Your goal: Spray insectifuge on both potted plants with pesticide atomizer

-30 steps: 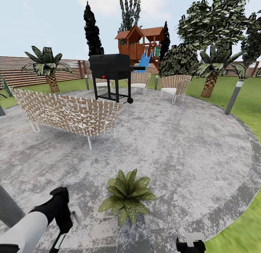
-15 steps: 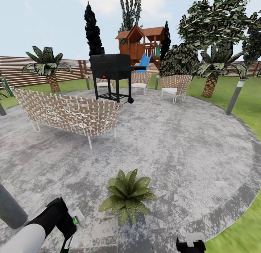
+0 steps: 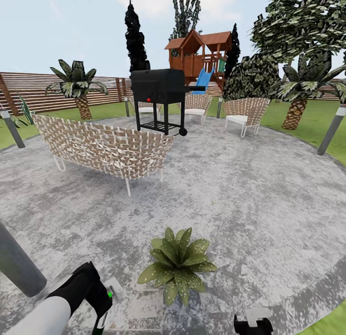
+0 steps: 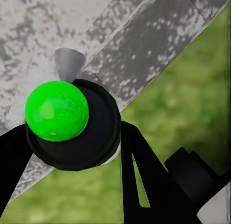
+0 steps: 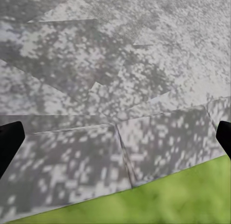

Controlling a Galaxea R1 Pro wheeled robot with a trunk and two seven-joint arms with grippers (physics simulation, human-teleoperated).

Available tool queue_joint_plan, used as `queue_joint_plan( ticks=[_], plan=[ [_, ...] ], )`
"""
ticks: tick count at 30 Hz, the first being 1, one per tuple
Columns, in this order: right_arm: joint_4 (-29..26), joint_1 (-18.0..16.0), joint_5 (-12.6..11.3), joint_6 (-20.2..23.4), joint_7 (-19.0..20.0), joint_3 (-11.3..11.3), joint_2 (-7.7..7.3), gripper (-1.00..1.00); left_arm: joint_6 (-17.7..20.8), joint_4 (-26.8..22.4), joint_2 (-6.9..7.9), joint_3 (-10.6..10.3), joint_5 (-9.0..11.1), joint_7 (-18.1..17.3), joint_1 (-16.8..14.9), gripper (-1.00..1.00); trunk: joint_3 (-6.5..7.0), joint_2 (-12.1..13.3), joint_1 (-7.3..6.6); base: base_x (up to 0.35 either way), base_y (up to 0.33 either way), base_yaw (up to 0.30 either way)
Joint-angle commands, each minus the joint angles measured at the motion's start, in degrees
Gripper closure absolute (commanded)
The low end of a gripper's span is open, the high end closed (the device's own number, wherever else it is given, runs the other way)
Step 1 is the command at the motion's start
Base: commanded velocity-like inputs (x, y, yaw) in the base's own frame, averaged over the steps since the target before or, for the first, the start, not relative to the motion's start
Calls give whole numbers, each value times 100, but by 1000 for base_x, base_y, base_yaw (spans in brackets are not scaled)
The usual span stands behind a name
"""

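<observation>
Nearest the robot, the left gripper [image 3: 102, 304] is closed around the pesticide atomizer [image 4: 96, 135]. In the left wrist view its black fingers [image 4: 139, 180] press against either side of the small dark round body. The atomizer is seen end-on there, with its long axis running toward the wrist camera and its bright green ball tip [image 4: 57, 110] facing the lens. In the head view it is too small to tell its tilt. Only a green spot shows at the gripper, low over the paved patch [image 3: 250, 196] and near the potted plant [image 3: 178, 265].

The right gripper [image 3: 253, 324] is spread wide and holds nothing. Its fingertips [image 5: 9, 142] sit at opposite edges of the right wrist view, over paving stones beside the lawn [image 5: 159, 204].

The potted plant's speckled leaves splay outward just ahead, between the two arms. A grey post [image 3: 17, 265] stands off to the left. Farther on are a wicker sofa [image 3: 105, 150], a black grill [image 3: 158, 88], three wicker chairs [image 3: 245, 112], a wooden playhouse [image 3: 199, 52] with a blue slide, palms and the slatted fence [image 3: 38, 90].
</observation>
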Motion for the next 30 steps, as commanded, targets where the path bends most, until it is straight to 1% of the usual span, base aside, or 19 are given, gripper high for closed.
queue_joint_plan(
  ticks=[1, 6, 9, 13, 14, 17, 18, 23, 30],
  plan=[
    [8, -4, 53, 9, -58, 38, -1, -100, 56, -9, -12, 30, -29, -37, -2, 100, -5, -2, -1, 1, 0, 2],
    [11, -4, 52, 9, -58, 38, -2, -100, 78, -15, -6, 30, -50, -20, -2, 100, -6, -2, -1, 0, 0, 0],
    [11, -4, 52, 9, -58, 38, -2, -100, 90, -12, 20, 35, -40, 311, -2, 100, -6, -2, -1, 0, 0, 0],
    [11, -4, 52, 14, -58, 38, -2, -100, 99, -22, 34, 49, -27, 428, -2, 100, -6, -2, -1, 0, 0, 0],
    [11, -4, 52, 13, -58, 38, -2, -100, 99, -26, 44, 78, -27, 433, -2, 100, -6, -2, -1, 0, 0, 0],
    [9, -4, 52, 17, -58, 38, -2, -100, 93, -52, 50, 367, -35, 449, -2, 100, -6, -2, -1, 0, 0, 0],
    [6, -4, 52, 18, -58, 38, -2, -100, 92, -62, 43, 431, -40, 455, -2, 100, -6, -2, -1, 0, -30, 0],
    [3, -4, 51, 12, -58, 38, 4, -100, 91, -52, 29, 475, -84, 467, -2, 100, -6, -2, -1, 0, -206, 28],
    [1, -4, 46, 9, -58, 38, 7, -100, 91, -65, 26, 478, -87, 468, -2, 100, -6, -2, -1, -1, -271, 247]
  ],
)
